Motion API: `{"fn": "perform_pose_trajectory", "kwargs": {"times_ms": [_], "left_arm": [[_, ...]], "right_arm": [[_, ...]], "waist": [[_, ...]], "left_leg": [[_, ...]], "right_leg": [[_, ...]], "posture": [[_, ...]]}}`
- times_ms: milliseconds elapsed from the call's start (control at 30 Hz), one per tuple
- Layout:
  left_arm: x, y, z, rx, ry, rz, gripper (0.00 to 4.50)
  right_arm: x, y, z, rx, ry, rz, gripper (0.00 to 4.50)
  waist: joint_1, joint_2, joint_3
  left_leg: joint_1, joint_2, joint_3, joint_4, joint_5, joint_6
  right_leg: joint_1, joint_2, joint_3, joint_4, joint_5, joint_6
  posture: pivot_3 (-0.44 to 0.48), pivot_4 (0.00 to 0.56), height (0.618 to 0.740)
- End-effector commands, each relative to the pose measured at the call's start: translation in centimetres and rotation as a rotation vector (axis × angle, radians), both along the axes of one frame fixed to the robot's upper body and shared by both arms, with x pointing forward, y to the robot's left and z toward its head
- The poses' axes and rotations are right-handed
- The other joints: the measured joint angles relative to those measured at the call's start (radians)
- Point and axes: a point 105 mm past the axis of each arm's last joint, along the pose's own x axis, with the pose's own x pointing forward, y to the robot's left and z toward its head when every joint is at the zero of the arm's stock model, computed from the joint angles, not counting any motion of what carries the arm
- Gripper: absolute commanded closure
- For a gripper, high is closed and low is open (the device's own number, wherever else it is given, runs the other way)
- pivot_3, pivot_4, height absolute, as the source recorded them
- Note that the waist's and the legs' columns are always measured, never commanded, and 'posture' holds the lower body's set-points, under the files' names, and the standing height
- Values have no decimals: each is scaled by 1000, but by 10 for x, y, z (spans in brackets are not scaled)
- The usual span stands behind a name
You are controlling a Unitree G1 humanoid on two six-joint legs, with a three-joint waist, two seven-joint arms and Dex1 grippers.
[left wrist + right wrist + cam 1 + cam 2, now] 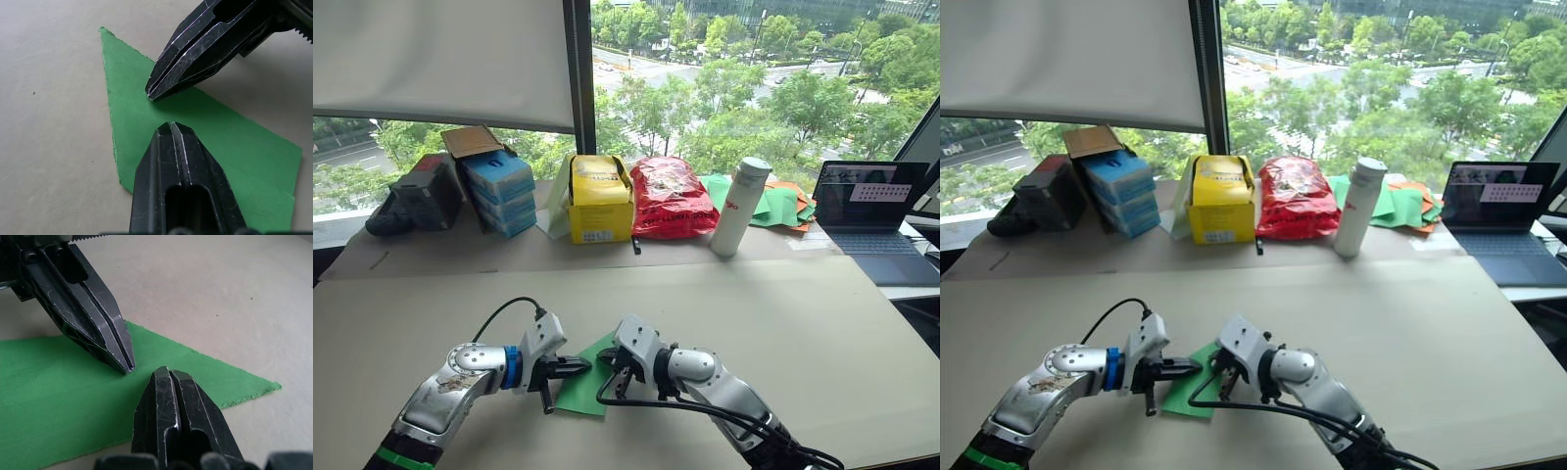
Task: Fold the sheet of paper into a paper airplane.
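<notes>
The sheet of paper point(579, 392) is bright green and lies flat on the beige table point(783, 323) near its front edge. It is folded into a shape that tapers to a point point(102, 32). My left gripper point(586, 365) comes in from the left, shut, with its tip point(171, 126) on or just above the paper. My right gripper point(607, 360) faces it from the right, also shut. Its tip point(168, 372) sits over the paper, a short gap from the left gripper's tip point(128, 369). Neither holds the paper.
Along the back by the window stand a black box point(421, 194), blue boxes point(499, 191), a yellow box point(600, 201), a red bag point(668, 196), a white bottle point(741, 208), a heap of green and orange sheets point(781, 206) and a laptop point(873, 215).
</notes>
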Motion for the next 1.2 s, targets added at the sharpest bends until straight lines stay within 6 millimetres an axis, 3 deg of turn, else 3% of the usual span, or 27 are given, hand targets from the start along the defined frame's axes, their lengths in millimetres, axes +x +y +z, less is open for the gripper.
{"fn": "perform_pose_trajectory", "kwargs": {"times_ms": [33, 167, 400, 533, 667, 1200], "left_arm": [[-4, 9, -22, 98, 22, -7, 4478], [-5, 6, -21, 81, 20, -17, 4478], [-3, 2, -18, 64, 8, -10, 4478], [-3, 1, -15, 59, 2, -9, 4478], [-5, 1, -16, 62, 3, -8, 4478], [-11, -2, -17, 59, 10, -9, 4478]], "right_arm": [[-3, -2, 21, 85, -41, 34, 4500], [-6, -5, 32, 122, -36, 66, 4500], [-2, -8, 18, 104, 3, 73, 4500], [2, -14, -6, 26, 52, 47, 4500], [9, -20, -13, 16, 63, 9, 4500], [41, -31, -14, -8, 46, -65, 4500]], "waist": [[1, 0, 0], [0, 0, 0], [1, 0, 0], [1, 1, 0], [0, 1, 0], [-1, 1, -1]], "left_leg": [[0, 0, 0, 0, 0, 0], [0, 0, 0, 0, 0, 0], [1, 0, 0, 0, 0, 0], [1, 0, 0, 0, 0, 0], [3, 0, 0, 0, 0, 0], [4, 0, 0, -1, 0, 0]], "right_leg": [[0, 0, 0, 0, 0, 0], [0, 0, 0, 0, 0, 0], [0, -1, 0, 0, 0, 0], [1, -1, 0, 0, 0, 0], [2, -1, 1, 0, 0, 0], [2, -2, 1, 1, 0, 0]], "posture": [[0, 150, 740], [0, 150, 740], [0, 150, 740], [0, 150, 740], [0, 150, 740], [0, 150, 740]]}}
